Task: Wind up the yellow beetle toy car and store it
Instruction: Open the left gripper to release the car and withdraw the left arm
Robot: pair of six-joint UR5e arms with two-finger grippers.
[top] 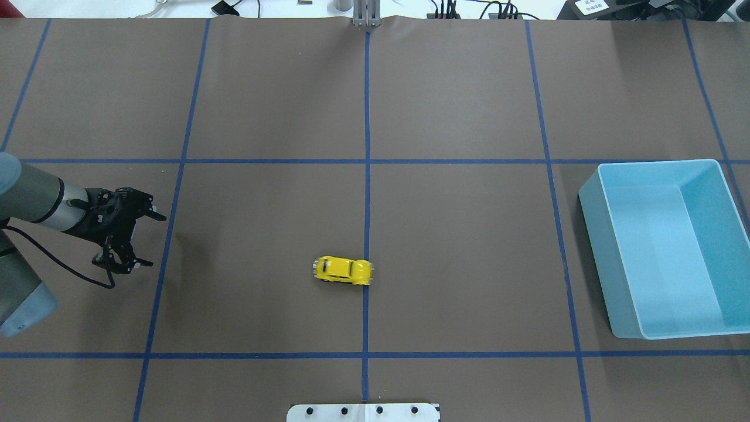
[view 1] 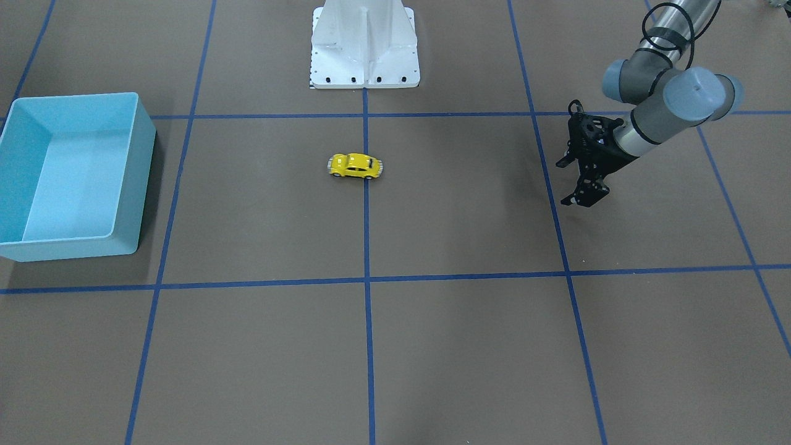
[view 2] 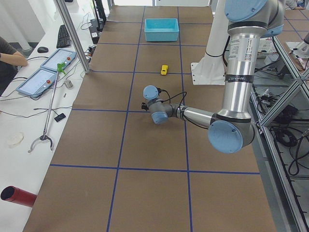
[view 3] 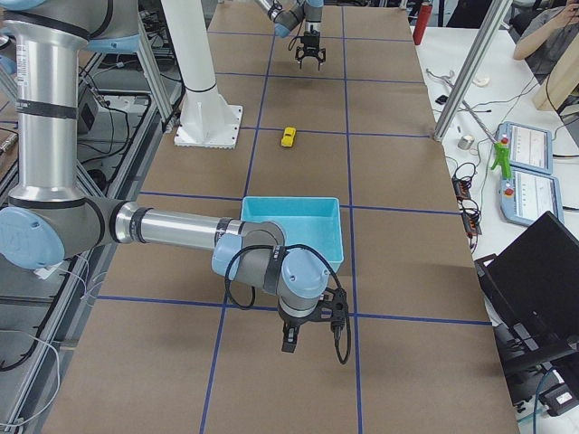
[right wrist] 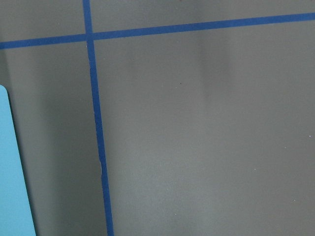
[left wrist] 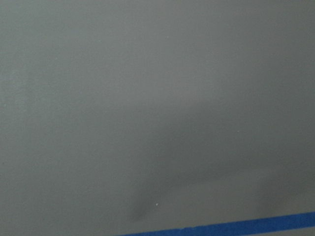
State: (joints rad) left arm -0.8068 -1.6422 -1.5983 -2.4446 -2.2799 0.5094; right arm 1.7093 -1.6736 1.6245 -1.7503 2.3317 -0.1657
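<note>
The yellow beetle toy car (view 1: 354, 165) stands on its wheels on the brown table near the centre line; it also shows in the overhead view (top: 343, 270) and both side views (view 2: 164, 70) (view 3: 288, 136). My left gripper (top: 153, 240) is open and empty, low over the table far to the car's left, fingers pointing mostly down; the front view shows it too (view 1: 561, 183). My right gripper (view 3: 308, 336) shows only in the exterior right view, beside the near end of the light blue bin (view 3: 289, 201); it is open.
The light blue bin (top: 656, 164) sits empty at the table's right end, and its edge shows in the right wrist view (right wrist: 12, 172). The white robot base (view 1: 364, 74) stands behind the car. Blue tape lines grid the table.
</note>
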